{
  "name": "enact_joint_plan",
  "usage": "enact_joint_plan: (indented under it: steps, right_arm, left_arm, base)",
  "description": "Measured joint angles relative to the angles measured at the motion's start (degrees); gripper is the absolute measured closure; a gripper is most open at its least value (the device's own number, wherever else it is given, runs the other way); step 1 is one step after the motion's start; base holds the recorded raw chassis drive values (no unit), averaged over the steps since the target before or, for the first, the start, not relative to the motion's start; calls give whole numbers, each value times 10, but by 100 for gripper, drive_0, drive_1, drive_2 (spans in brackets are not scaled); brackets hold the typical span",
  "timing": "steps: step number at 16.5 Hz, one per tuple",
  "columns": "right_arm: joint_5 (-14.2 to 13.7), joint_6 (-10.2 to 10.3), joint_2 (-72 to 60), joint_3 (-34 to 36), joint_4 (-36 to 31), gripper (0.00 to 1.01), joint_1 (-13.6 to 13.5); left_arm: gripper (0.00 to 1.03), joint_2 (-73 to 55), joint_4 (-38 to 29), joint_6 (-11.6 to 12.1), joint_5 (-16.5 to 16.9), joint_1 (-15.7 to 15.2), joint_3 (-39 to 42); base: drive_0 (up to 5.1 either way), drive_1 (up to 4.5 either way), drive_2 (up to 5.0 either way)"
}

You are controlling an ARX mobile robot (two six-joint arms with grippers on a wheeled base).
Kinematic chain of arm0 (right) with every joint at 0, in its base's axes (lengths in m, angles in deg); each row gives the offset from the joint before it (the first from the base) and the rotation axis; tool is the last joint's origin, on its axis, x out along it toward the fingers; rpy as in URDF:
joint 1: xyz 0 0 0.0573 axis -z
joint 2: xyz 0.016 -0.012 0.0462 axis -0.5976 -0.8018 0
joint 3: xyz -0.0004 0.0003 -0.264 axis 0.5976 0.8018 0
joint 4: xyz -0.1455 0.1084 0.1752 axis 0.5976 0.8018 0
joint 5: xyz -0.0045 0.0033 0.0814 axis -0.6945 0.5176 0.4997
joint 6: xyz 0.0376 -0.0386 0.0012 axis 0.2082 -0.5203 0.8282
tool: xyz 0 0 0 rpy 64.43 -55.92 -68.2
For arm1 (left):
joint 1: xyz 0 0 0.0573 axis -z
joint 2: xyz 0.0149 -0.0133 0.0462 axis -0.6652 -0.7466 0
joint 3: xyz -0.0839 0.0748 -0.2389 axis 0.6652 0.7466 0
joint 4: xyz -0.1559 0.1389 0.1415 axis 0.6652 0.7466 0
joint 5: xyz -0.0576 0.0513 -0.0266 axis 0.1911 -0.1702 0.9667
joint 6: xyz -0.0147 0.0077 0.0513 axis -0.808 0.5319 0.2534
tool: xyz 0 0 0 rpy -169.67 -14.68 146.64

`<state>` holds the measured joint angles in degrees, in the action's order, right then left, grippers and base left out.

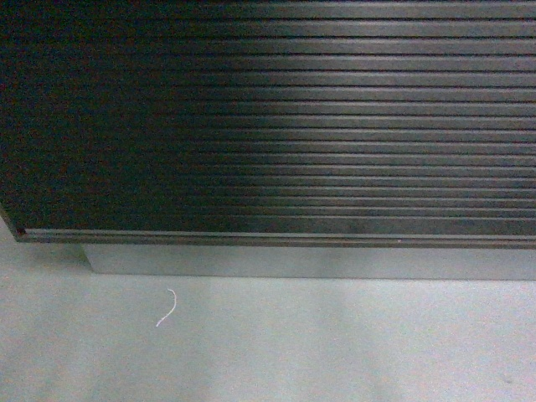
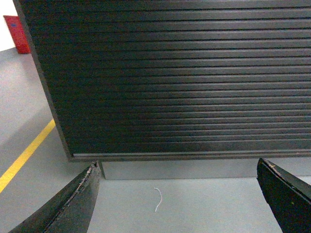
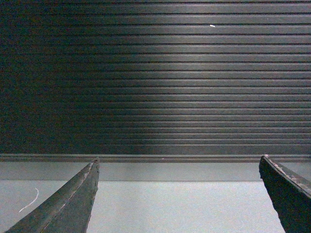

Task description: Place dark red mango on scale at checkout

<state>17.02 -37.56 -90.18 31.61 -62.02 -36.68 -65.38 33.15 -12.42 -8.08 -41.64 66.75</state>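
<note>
From the head view the robot is facing the checkout point(image 1: 268, 117), its ribbed front filling the frame; neither mango nor scale is showing. The left end effector point(image 2: 180, 194) is hanging released, empty. The right end effector point(image 3: 177, 194) likewise. Raising the view should be helping; no writing is showing.

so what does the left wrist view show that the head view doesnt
Only the left wrist view shows the open left hand with nothing between its fingers, the counter's left edge, a yellow floor line and a red object at the far left.

Only the head view shows the floor with no hand in the way.

Both share the checkout with its ribbed front, its grey base, the grey floor and a small white thread.
</note>
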Motion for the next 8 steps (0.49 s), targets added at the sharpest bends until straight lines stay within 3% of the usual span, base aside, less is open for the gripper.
enact_joint_plan:
  steps: [8]
  right_arm:
    - [0, 0, 0, 0, 0, 3, 0]
  left_arm:
    - [5, 0, 1, 0, 0, 0, 0]
  base:
    - [-17, 334, -369]
